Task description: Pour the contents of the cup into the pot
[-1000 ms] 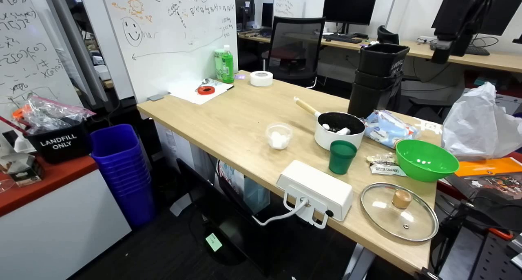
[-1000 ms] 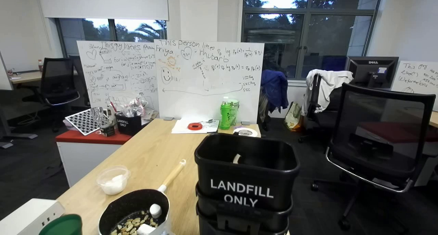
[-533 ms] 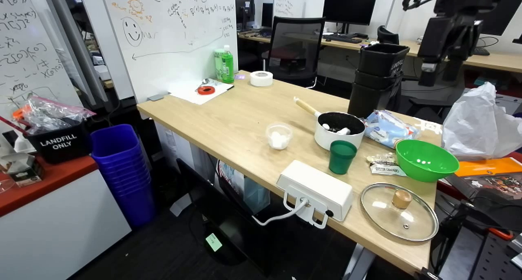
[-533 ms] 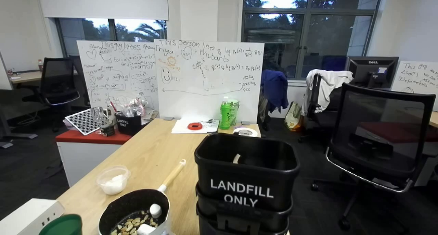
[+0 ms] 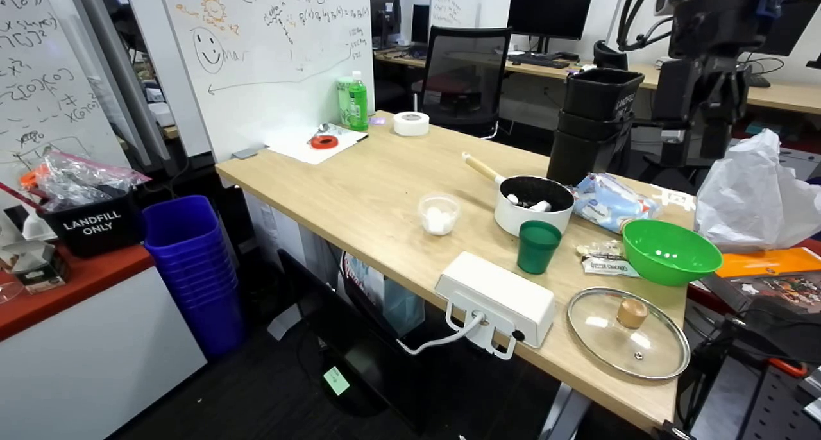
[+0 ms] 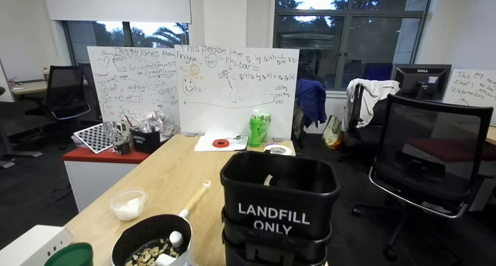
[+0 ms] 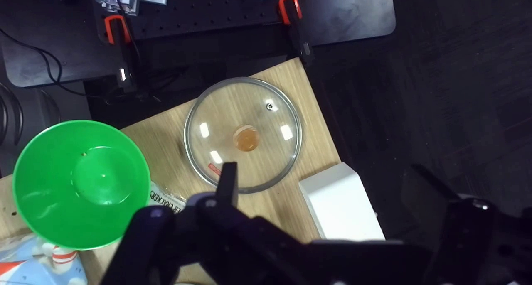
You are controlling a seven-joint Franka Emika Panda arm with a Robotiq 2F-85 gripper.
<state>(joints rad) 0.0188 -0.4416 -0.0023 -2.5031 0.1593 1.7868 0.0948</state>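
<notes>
The cup [image 5: 537, 251] is a dark green tumbler standing upright on the table, just in front of the pot. It shows partly at the bottom left edge in an exterior view [image 6: 71, 255]. Its contents are not visible. The pot [image 5: 515, 217] is white with a dark inside and a wooden handle. In an exterior view the pot [image 6: 141, 229] holds pale nut-like pieces and white lumps. My gripper [image 5: 694, 148] is in the air above the right end of the table, pointing down. In the wrist view the gripper [image 7: 325, 166] is open and empty. The cup does not show there.
A glass lid [image 7: 266, 160] and a white power box [image 7: 345, 206] lie near the table's end. A bright green bowl [image 5: 672, 253], a cracker packet [image 5: 606, 260] and a blue pack [image 5: 612, 201] are near. Stacked black bins [image 5: 587, 129] stand behind the pot. A clear tub [image 5: 439, 214] stands left.
In an exterior view the gripper has come down from the top right, and more of the arm shows. The cup, pot and other table objects have not moved.
</notes>
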